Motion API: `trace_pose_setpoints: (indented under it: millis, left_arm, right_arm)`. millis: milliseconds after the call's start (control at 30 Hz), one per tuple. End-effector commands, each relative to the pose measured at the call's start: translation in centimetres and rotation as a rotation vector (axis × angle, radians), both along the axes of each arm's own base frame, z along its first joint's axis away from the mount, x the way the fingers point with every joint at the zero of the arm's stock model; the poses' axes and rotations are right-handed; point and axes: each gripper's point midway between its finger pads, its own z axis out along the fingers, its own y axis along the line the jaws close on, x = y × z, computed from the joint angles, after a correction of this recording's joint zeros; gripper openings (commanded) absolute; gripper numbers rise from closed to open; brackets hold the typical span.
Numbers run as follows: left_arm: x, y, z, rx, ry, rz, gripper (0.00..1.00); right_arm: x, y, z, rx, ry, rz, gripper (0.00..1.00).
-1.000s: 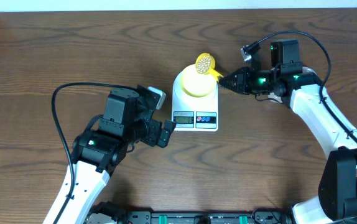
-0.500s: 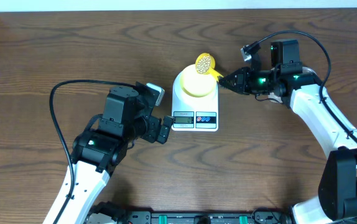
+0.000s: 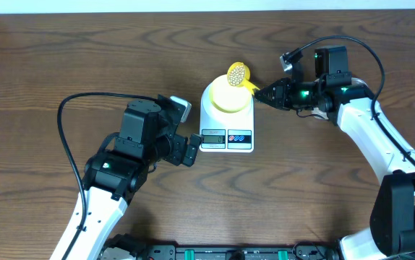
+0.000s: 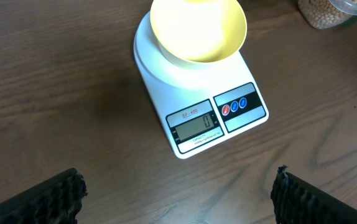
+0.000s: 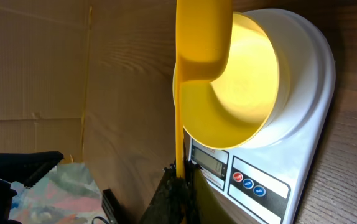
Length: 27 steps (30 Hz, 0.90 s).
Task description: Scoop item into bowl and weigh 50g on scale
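The white scale (image 3: 227, 128) stands mid-table with the pale-yellow bowl (image 3: 228, 98) on its platform. In the left wrist view the bowl (image 4: 198, 28) looks empty and the scale (image 4: 219, 118) shows its display. My right gripper (image 3: 265, 92) is shut on the handle of a bright-yellow scoop (image 3: 238, 73). The scoop is heaped with tan beans (image 3: 238, 71) and is held at the bowl's far rim. In the right wrist view the scoop (image 5: 219, 81) hangs over the bowl (image 5: 259, 62) and scale (image 5: 296, 155), with the jaws (image 5: 181, 177) clamped on the handle. My left gripper (image 3: 191, 150) is open and empty beside the scale's left front corner, its fingers wide apart (image 4: 178, 199).
More beans behind a clear rim (image 4: 320, 14) show at the top right corner of the left wrist view. Brown cardboard (image 5: 35, 68) and a patterned bag (image 5: 48, 193) lie beyond the table in the right wrist view. Dark wood table (image 3: 84, 65) is all around.
My left gripper has barely moved. The right arm and the scoop have not moved.
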Motion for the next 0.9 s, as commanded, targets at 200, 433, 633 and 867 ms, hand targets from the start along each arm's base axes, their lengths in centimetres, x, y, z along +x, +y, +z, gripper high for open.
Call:
trace_pose_setpoints:
  millis: [200,433,633,867]
  left_arm:
    - [0.2,0.3,0.0,0.009,-0.009,0.006,0.98]
    - [0.2,0.3,0.0,0.009,-0.009,0.006,0.98]
    - [0.2,0.3,0.0,0.009,-0.009,0.006,0.98]
    - [0.2,0.3,0.0,0.009,-0.009,0.006,0.98]
  right_arm:
    - [-0.4,0.4,1.4,0.002,-0.076,0.046,0.02]
    - [-1.0,-0.6,1.9,-0.072,-0.098,0.02,0.02]
    - [-1.5,-0.7,1.6,-0.087,-0.093,0.04,0.02]
    - [-1.7,0.2,1.0,-0.144,-0.128,0.064,0.02]
